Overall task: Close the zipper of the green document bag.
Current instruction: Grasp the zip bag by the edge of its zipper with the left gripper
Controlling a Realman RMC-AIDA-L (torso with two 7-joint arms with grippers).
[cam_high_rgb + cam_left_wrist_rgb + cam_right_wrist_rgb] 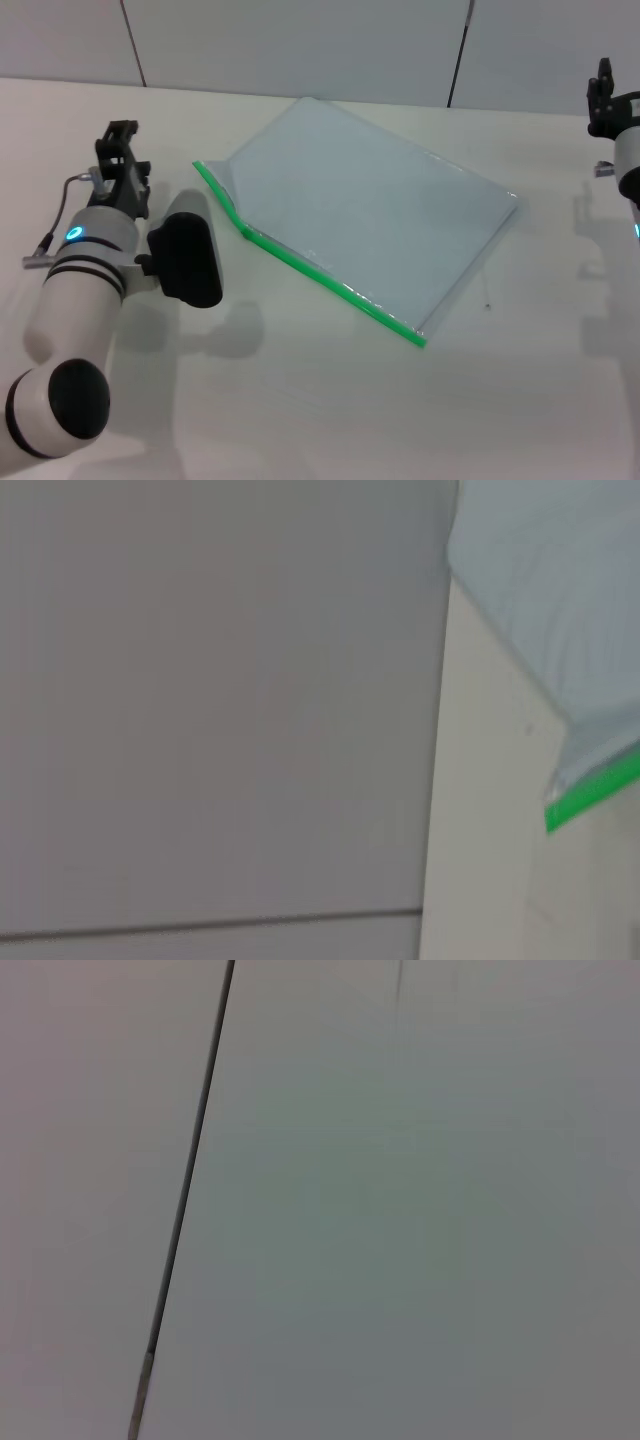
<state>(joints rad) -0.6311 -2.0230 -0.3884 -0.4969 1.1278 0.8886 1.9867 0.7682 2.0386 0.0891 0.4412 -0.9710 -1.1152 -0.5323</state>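
L side first: left gripper sits above the table near its left edge, well apart from the bag, pointing toward the far wall. Holds nothing; can't tell whether its fingers are spread or closed, they show only as a dark cluster at the arm's tip. Left arm, white w/ black wrist block, runs from the near left corner up to it.

Mid table: green document bag lies flat, turned at an angle, one corner toward the far edge, one toward the near side. Pale translucent plastic; contents can't be made out through it. Zipper runs along the bag's long edge facing the left arm and near edge, bright green strip end to end. Near its far-left end the strip kinks and the flap lifts a bit, so that stretch looks unsealed; rest lies straight. Left wrist view catches only a bag corner w/ a short bit of green strip.

R side: right gripper is by the table's right edge, toward the far side, mostly cut off, well apart from the bag, gripping nothing. Fingers' spread can't be told. Right wrist view shows only wall panels.
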